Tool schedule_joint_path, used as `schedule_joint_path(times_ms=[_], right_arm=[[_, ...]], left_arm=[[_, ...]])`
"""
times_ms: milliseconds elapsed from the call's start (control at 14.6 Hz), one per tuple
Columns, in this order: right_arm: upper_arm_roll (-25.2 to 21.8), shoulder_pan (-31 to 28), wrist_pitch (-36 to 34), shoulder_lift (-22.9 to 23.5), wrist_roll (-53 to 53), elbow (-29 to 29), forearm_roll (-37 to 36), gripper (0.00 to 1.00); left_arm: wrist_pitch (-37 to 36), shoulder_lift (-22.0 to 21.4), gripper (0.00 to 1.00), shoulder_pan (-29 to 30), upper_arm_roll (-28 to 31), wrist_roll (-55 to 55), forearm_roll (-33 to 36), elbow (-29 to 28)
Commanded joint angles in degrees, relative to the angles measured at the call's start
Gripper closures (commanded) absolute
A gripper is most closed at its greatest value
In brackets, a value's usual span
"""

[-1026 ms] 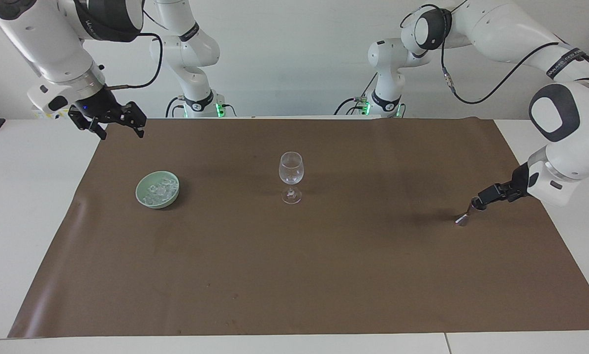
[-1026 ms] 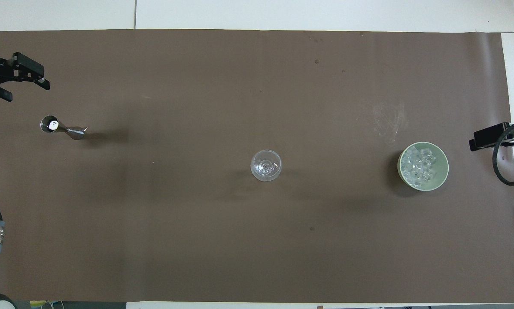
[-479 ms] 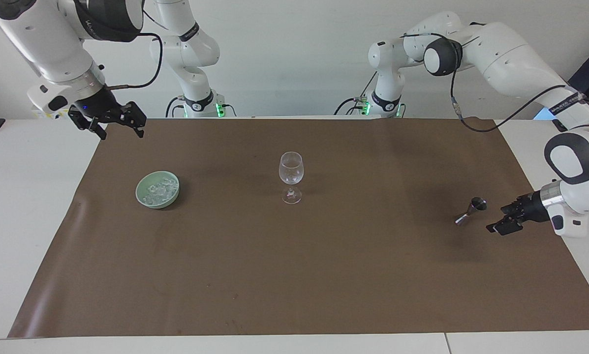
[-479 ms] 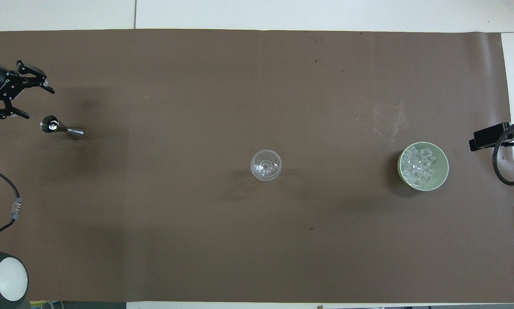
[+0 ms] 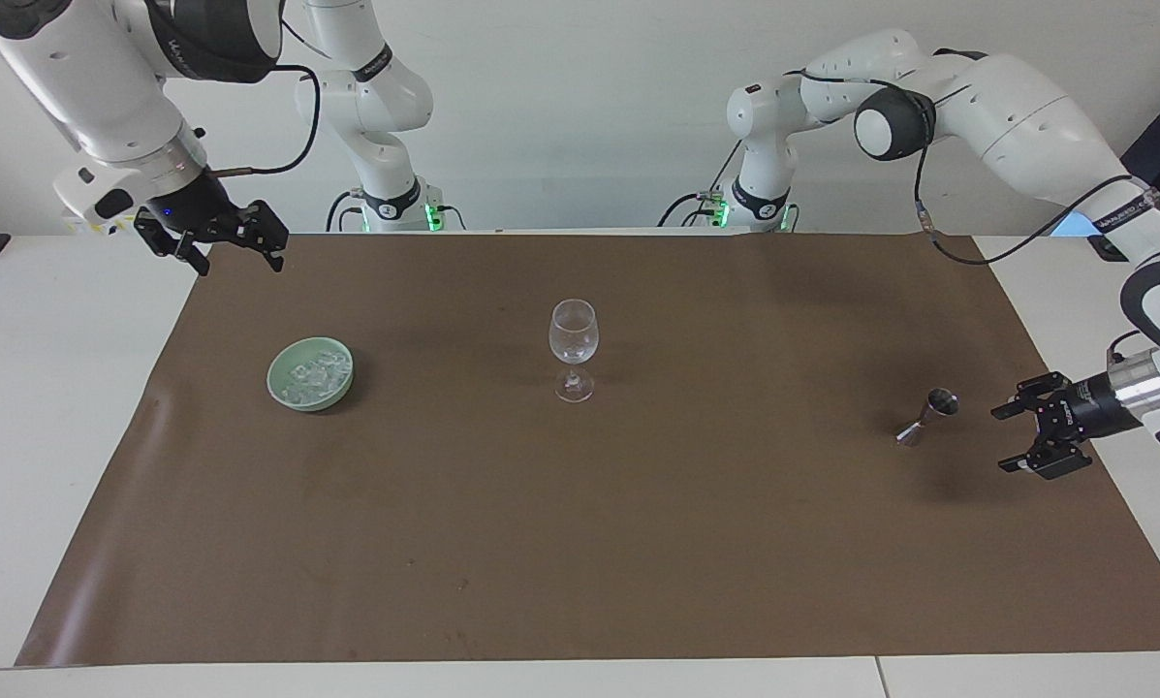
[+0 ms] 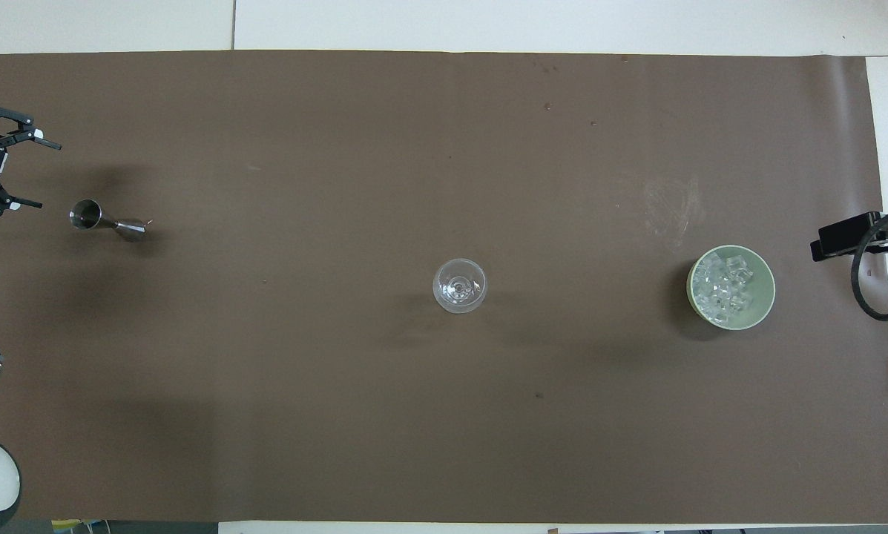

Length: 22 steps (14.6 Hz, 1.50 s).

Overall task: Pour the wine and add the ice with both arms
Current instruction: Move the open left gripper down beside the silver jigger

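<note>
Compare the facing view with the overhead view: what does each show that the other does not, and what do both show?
Only the facing view shows the two white jointed arms in large part, with the wall above them, and the clear stemmed wine glass in profile, bowl over stem and foot.

Only the overhead view looks straight down into the glass's bowl, and it shows a faint pale smudge on the brown mat.

Both show the pale green bowl heaped with small translucent ice cubes, the small metal jigger, the open left gripper beside it, and the right gripper raised by the bowl's end.
</note>
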Motion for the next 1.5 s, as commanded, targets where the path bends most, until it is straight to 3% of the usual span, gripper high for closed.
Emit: schedule_joint_path(times_ms=[0, 821, 1436], right_arm=[[0.3, -0.9, 0.7, -1.3, -1.0, -1.5, 0.8, 0.0], [0.3, -0.8, 0.7, -1.3, -1.0, -1.4, 0.9, 0.0], [0.3, -0.8, 0.7, -1.3, -1.0, -1.4, 0.9, 0.0]], left_arm=[[4.2, -4.4, 0.0, 0.0, 0.8, -4.9, -3.7, -8.6], [9.8, -19.1, 0.0, 5.8, 0.7, -7.7, -18.5, -39.9], [16.8, -18.8, 0.0, 3.8, 0.4, -8.8, -20.9, -40.6]])
